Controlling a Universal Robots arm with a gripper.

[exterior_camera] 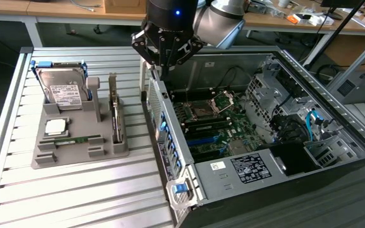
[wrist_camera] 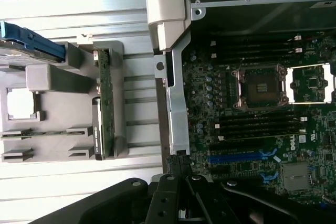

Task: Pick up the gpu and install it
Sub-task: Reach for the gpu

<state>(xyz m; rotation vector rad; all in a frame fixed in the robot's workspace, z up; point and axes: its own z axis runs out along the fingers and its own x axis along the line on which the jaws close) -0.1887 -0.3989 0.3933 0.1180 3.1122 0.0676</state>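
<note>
Grey plastic held the gpu (exterior_camera: 113, 111) on its edge, upright in a slot of the parts holder (exterior_camera: 74, 159). It stood between the hard drive (exterior_camera: 62, 88) in its blue frame, at the exterior view's left, and the open computer case (exterior_camera: 198, 185), at the exterior view's right. It had not been lifted. From where I stood, the gripper (exterior_camera: 163, 71) hung over the case's sheet-metal wall (wrist_camera: 176, 103), its fingers pressed together with nothing between them, near the card but clear of it. That wall was my worry: fingers so close above it could knock the metal on any low sideways move. The card looked thin as well. I judged that a pinch off its middle might cock it in the slot or snag its bracket on the holder.
</note>
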